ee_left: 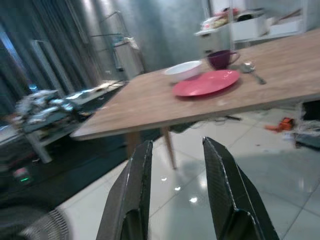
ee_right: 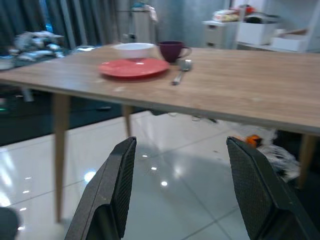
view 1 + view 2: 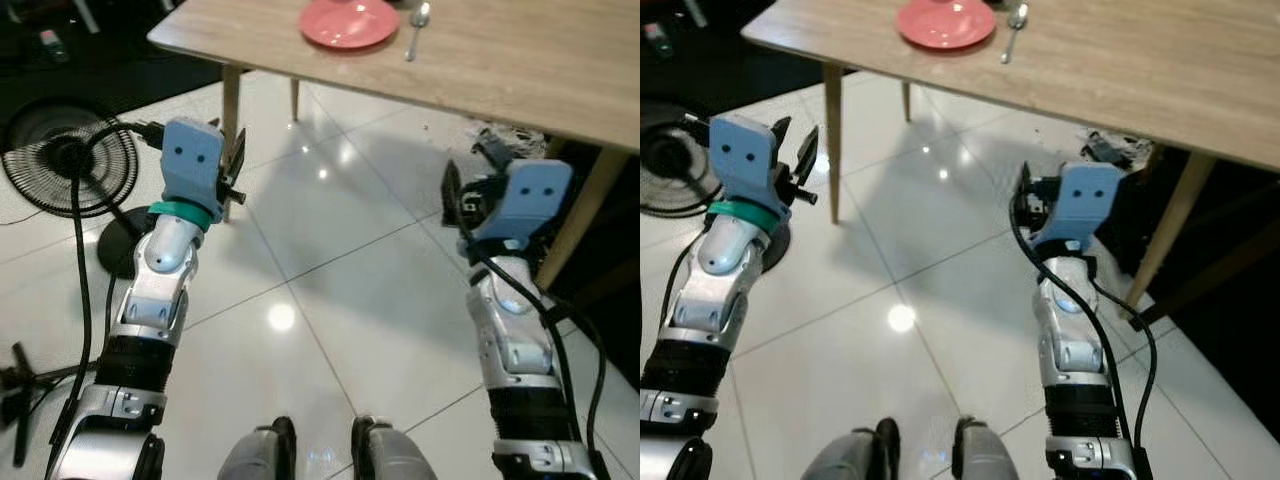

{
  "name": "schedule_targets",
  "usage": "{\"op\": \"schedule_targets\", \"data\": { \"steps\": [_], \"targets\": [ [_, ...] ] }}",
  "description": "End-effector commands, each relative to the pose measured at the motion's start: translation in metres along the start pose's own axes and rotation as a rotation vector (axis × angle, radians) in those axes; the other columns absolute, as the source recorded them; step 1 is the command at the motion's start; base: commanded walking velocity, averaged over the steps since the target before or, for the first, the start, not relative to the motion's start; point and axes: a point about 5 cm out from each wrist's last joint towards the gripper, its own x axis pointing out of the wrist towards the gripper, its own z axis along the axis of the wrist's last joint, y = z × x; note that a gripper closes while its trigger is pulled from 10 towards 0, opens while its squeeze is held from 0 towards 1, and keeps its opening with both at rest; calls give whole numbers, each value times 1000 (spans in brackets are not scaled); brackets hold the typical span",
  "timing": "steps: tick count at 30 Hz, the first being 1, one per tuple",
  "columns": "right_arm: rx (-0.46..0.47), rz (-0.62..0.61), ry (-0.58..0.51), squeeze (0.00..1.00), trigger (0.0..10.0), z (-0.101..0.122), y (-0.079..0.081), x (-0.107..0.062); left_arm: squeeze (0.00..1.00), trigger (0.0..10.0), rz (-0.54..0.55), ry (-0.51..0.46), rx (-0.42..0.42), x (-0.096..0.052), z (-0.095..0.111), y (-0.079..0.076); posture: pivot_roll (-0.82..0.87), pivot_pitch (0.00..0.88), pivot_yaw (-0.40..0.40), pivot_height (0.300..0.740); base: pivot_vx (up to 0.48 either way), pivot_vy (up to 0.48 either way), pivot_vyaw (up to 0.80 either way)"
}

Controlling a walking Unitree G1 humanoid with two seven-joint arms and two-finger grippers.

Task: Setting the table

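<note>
A red plate (image 3: pixel 349 22) lies on the wooden table (image 3: pixel 520 70) near its front edge, with a spoon (image 3: pixel 417 28) just to its right. Behind the plate stand a white bowl (image 1: pixel 183 70) and a purple mug (image 1: pixel 221 58). My left gripper (image 3: pixel 236 165) is held below table height over the floor, left of the plate. It is open with nothing between its fingers (image 1: pixel 137 185). My right gripper (image 3: pixel 452 195) is held in front of the table's front edge, right of the spoon. It is open wide and holds nothing.
A floor fan (image 3: pixel 65 160) with its cable stands at my left on the white tiles. One table leg (image 3: pixel 231 110) is close by my left gripper and another leg (image 3: pixel 580 220) by my right arm. Cable clutter (image 3: pixel 500 145) lies under the table.
</note>
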Motion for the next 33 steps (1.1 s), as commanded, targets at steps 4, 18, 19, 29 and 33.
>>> {"op": "schedule_targets", "data": {
  "steps": [4, 18, 19, 29, 33],
  "targets": [
    [-4, -12, 7, 0, 10000, -2, -4, -2, 0, 10000, -6, 28, 9, -3, -6, -1, -40, 110, 115, 740, -319, 0, 0],
    [2, -15, -5, 0, 10000, 0, -4, -1, 0, 10000, -6, 29, -6, -2, -6, -2, -42, 105, 115, 740, -175, 0, 0],
    [5, -13, -6, 0, 10000, 0, -4, -1, 0, 10000, -9, 31, -12, -2, -6, -2, -42, 105, 115, 740, 0, 0, 0],
    [32, -29, -1, 0, 10000, -1, -6, -1, 0, 10000, -17, 33, -22, -1, -6, -5, -47, 96, 113, 740, 0, 0, -160],
    [27, -26, 0, 0, 10000, -1, -6, -1, 0, 10000, -21, 45, -34, -1, -8, -5, -46, 94, 113, 740, 0, 0, -600]
  ]
}}
